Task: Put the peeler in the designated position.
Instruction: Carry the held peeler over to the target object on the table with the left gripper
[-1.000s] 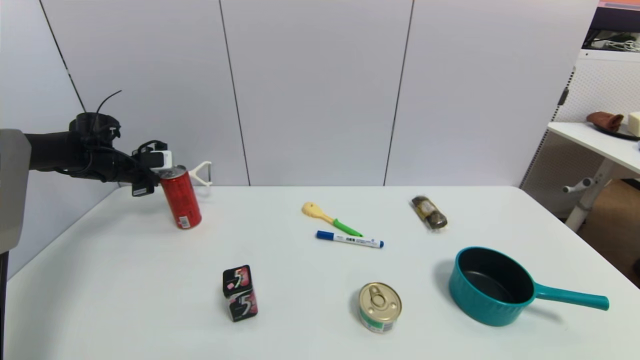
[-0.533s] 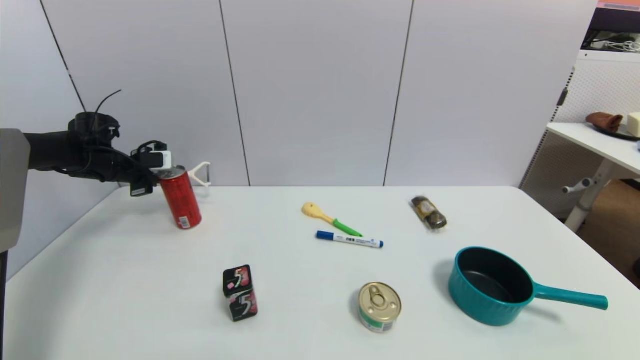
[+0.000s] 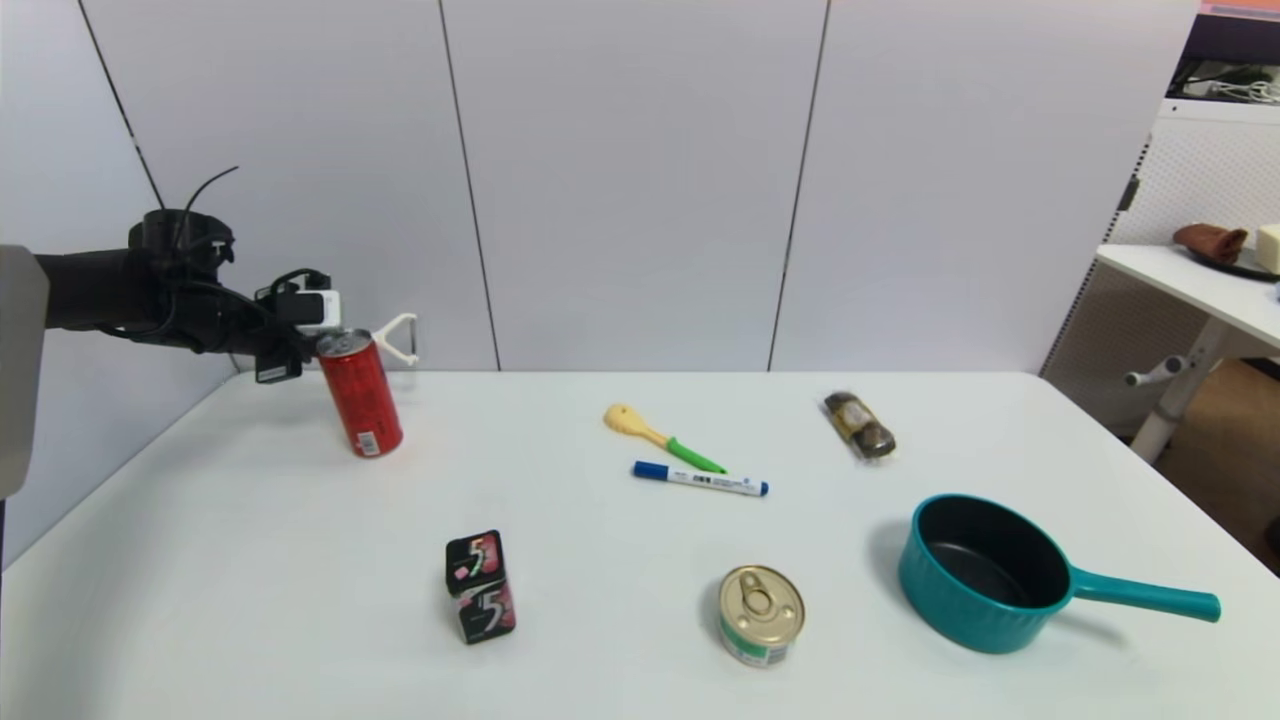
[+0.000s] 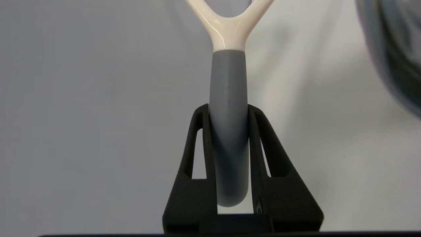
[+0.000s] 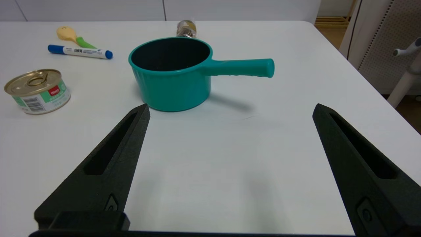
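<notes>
My left gripper [image 4: 228, 110] is shut on the grey handle of the peeler [image 4: 228, 108]; its cream-white fork points away from the camera. In the head view the peeler [image 3: 397, 338] shows as a white forked head held in the air at the far left back of the table, just behind the top of a red can [image 3: 359, 393]. The left gripper [image 3: 345, 335] itself is partly hidden behind the can. My right gripper [image 5: 230, 110] is open low over the table's front right, out of the head view.
A teal saucepan [image 3: 985, 570], a tin can [image 3: 761, 611], a blue-capped marker [image 3: 699, 479], a yellow utensil with green handle [image 3: 660, 437], a wrapped chocolate pack [image 3: 858, 424] and a black gum box [image 3: 479, 585] lie across the table. Another table [image 3: 1190, 275] stands at right.
The left arm has lifted slightly, carrying the peeler with it. The other things have not moved.
</notes>
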Motion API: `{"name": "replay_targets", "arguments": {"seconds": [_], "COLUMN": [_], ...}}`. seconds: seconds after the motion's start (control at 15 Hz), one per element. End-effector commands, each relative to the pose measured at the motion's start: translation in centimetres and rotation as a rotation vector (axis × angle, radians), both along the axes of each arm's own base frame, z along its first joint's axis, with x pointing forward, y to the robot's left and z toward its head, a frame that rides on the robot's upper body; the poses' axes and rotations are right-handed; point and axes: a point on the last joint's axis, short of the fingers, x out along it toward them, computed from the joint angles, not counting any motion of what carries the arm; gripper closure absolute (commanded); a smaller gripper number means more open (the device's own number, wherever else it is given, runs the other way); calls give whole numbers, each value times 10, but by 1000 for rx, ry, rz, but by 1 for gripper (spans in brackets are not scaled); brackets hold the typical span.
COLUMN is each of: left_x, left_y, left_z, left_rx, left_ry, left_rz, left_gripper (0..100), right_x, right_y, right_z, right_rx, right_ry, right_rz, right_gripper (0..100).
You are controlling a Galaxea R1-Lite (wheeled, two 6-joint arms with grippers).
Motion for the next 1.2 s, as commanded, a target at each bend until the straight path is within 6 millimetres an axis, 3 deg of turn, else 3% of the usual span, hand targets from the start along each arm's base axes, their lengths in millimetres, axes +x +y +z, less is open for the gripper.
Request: {"name": "replay_targets", "arguments": {"seconds": [0.07, 0.8, 0.87, 1.2], "left_x": [-2, 2, 2, 2], "left_y": [0, 0, 0, 0], "left_z": [6, -7, -7, -5], "left_rx": [-3, -10, -10, -8], "left_ry": [-14, 15, 15, 13], "left_rz": [-2, -3, -3, -4], "left_gripper": [100, 100, 0, 0], "right_x": [0, 0, 0, 0], "right_y": [0, 0, 0, 0], "right_z": [0, 0, 0, 0], "right_rx": [0, 0, 0, 0], "right_ry": [0, 2, 0, 2], "right_rz": [0, 1, 0, 0], "right_gripper": [0, 0, 0, 0]}}
